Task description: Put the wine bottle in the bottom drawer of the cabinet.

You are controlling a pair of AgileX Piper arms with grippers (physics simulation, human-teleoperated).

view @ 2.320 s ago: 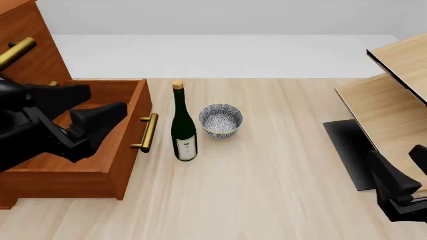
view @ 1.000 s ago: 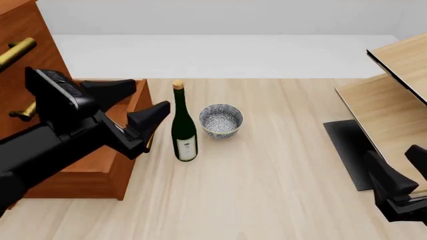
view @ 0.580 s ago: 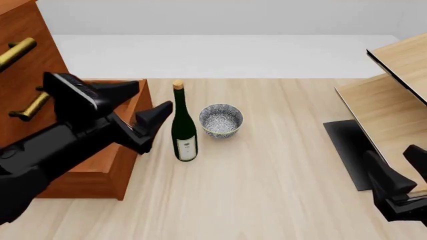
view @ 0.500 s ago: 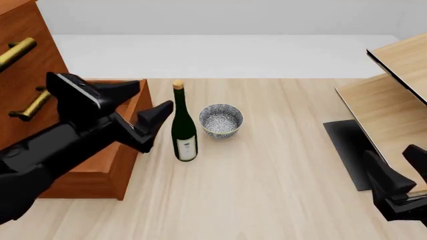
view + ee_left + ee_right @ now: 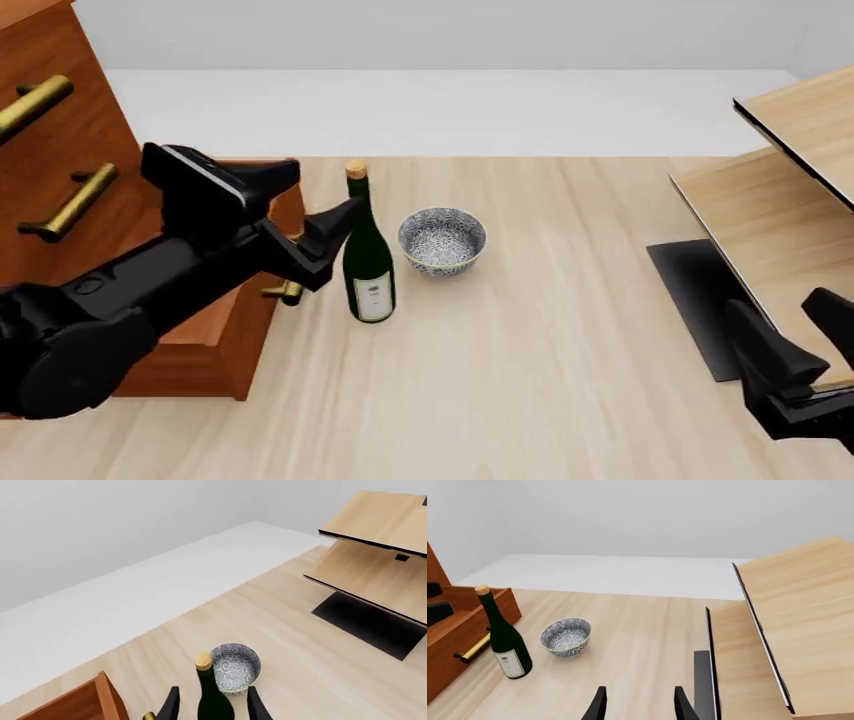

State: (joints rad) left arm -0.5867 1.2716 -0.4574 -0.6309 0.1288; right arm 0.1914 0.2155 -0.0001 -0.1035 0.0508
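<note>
Bowl stands just beside wine bottle at 3 o'clock; bottom drawer front crowds 9 o'clock.

Front view: fixed, high, facing forward and down. 2 wrist views look along their fingers. All 3 share the wine bottle and bowl.

Wine bottle glossy dark glass; cabinet smooth reddish wood, brass handles.
</note>
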